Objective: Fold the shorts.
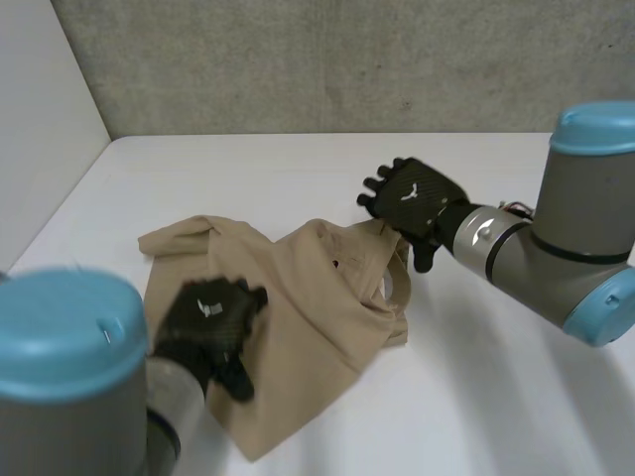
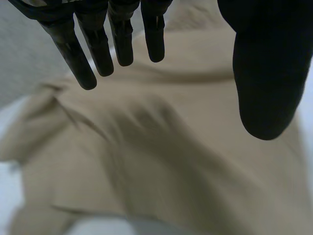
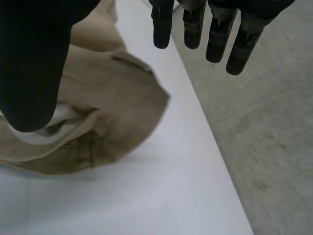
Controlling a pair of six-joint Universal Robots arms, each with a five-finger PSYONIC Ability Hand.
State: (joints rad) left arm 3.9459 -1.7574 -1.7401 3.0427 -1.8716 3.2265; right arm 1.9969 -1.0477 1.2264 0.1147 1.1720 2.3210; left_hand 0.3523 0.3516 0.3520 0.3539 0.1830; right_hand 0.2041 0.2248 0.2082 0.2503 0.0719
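- The tan shorts [image 1: 308,307] lie crumpled and spread out on the white surface [image 1: 496,397], with the waistband opening turned toward the right arm.
- The left robot hand [image 1: 208,322] is over the shorts' near-left part. In its wrist view its fingers [image 2: 78,54] are straight and spread apart from the thumb [image 2: 266,73], holding nothing. The cloth [image 2: 161,161] lies rumpled below the palm.
- The right robot hand [image 1: 412,198] is at the far-right edge of the shorts, by the waistband. Its fingers [image 3: 164,24] are straight and well apart from the thumb [image 3: 32,63], and they grip nothing.
- Under the right thumb, the waistband [image 3: 122,103] gapes and shows a pale lining [image 3: 63,120].
- Bare surface [image 3: 146,196] lies just beside the shorts under the right fingers.
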